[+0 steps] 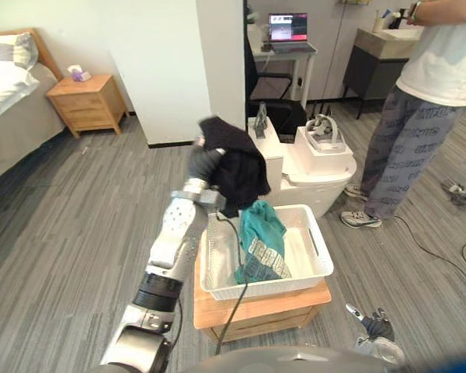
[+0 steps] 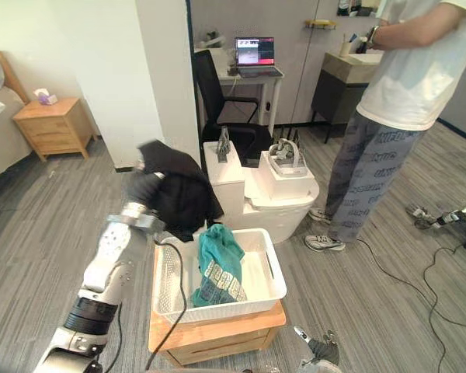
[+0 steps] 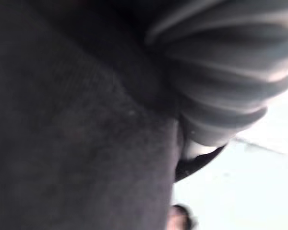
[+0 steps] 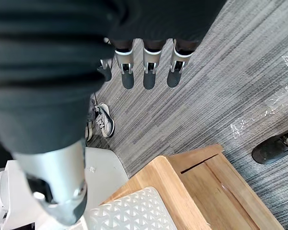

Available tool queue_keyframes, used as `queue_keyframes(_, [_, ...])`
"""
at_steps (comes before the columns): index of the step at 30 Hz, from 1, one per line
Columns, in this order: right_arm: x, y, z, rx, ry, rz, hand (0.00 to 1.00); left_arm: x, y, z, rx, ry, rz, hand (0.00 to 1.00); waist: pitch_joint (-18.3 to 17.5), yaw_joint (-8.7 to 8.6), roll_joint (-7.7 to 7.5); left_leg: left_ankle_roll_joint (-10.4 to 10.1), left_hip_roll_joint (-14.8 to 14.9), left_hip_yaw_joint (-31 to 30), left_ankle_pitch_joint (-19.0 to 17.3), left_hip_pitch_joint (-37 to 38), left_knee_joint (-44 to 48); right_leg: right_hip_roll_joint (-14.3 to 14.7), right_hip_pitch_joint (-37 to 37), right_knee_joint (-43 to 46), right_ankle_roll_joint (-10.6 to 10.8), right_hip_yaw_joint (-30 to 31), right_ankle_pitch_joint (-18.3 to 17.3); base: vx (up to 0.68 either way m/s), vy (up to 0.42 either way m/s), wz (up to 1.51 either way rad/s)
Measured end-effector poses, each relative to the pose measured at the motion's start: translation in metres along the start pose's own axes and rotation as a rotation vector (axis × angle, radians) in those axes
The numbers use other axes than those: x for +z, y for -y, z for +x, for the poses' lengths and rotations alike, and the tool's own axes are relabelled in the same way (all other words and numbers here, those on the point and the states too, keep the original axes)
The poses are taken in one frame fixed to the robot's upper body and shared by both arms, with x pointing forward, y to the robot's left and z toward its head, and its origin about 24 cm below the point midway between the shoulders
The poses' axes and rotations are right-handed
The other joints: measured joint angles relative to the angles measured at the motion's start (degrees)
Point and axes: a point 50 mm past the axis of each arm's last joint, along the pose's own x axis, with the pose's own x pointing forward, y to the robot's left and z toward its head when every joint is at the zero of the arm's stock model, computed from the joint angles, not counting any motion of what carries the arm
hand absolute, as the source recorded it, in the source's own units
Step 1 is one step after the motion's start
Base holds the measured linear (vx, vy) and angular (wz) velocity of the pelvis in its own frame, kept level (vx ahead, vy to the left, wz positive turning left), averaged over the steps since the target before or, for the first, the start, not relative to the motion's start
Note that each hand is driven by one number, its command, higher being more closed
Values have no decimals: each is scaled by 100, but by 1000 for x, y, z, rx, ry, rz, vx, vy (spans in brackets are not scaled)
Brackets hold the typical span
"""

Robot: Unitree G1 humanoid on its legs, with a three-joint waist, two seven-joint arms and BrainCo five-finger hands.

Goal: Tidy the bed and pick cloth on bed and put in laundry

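Left eye view, black cloth point(image 1: 237, 169) above basket point(image 1: 321, 249), person point(image 1: 410, 144) beside

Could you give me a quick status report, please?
Left hand up, black cloth draped over it, above white basket. Right hand open, low. Teal garment in basket. Person standing close by.

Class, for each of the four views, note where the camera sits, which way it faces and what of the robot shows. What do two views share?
Left eye view: head, looking down at the white basket; left arm raised, black cloth over the left hand.
Right eye view: head, just beside; same scene, right hand low.
Left wrist view: left wrist, against the black cloth; ribbed cover.
Right wrist view: right wrist, facing floor and wooden stand; straight fingers.
Both eye views share the teal cloth.
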Motion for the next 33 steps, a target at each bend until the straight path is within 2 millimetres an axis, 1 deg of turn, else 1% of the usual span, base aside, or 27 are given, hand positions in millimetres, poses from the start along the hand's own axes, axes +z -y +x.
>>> queue_keyframes(1, [-3,1,-1,4,-7,-1,0,-15,3,-2,4,-59,-13,100,1,-22,-1,-6,0,37,-4,36,0,6,-20,30,3,25,-2,38,-9,-11])
queue_keyframes(3, [-6,2,-3,4,-12,0,0,-32,5,-8,16,-123,-5,100,-3,-53,6,1,2,106,1,65,0,17,-28,36,4,99,-2,29,-13,-19])
queue_keyframes(7, [-19,0,-8,20,-48,10,0,-75,8,-26,30,-297,41,100,-3,-112,8,-53,4,158,-82,48,-1,35,-87,84,5,179,-4,-13,-18,-11])
queue_keyframes(10, [-21,0,-9,21,-57,8,0,-97,7,-40,32,-398,96,100,6,-112,8,-46,-6,222,-83,74,0,40,-162,212,23,209,-68,-32,-17,-8])
queue_keyframes(11, [-23,0,-9,20,-63,6,0,-107,6,-48,30,-446,117,100,5,-115,9,-45,-13,225,-83,75,0,37,-162,248,43,211,-96,-31,-15,-2])
queue_keyframes(13, [-26,0,-10,24,-73,1,0,-122,5,-60,32,-513,144,100,7,-125,5,-40,-38,212,-87,78,0,17,-173,300,58,208,-165,-51,-12,3])
queue_keyframes(14, [-26,-2,-10,31,-74,-7,0,-128,2,-66,45,-546,144,100,9,-130,3,-36,-54,203,-89,72,0,2,-186,320,94,206,-205,-57,-4,5])
queue_keyframes(15, [-28,-3,-11,38,-81,-13,0,-134,-1,-71,59,-577,162,100,14,-138,-8,-30,-69,195,-93,70,0,-10,-218,324,81,205,-223,-60,-2,3])
queue_keyframes(19, [-37,-3,-13,43,-117,-30,0,-146,-16,-86,111,-656,219,100,27,-154,-28,1,-102,168,-115,9,0,-34,-287,326,61,206,-273,-11,0,0])
queue_keyframes(22, [-37,-4,-11,42,-125,-35,0,-150,-29,-93,170,-693,281,100,41,-246,8,21,-146,121,-127,-106,3,-75,-399,318,87,190,-256,27,-6,2])
queue_keyframes(23, [-36,-5,-11,43,-125,-37,0,-152,-34,-97,200,-710,316,100,50,-260,15,28,-156,124,-132,-136,4,-85,-436,310,135,193,-222,37,-6,-5])
queue_keyframes(25, [-34,-7,-9,49,-121,-26,0,-154,-44,-101,262,-729,359,100,127,-272,15,33,-165,131,-134,-139,7,-85,-455,312,102,215,-194,38,-9,-9])
queue_keyframes(29, [-31,-10,-8,60,-113,-30,0,-144,-63,-100,387,-699,436,100,285,-316,41,41,-164,136,-132,-146,30,-73,-480,312,102,233,-194,37,-14,-5])
queue_keyframes(33, [-21,-11,-4,76,-82,-57,0,-130,-85,-94,502,-660,479,100,453,-389,134,38,-146,146,-134,-148,39,-52,-489,311,101,227,-194,10,-20,-2])
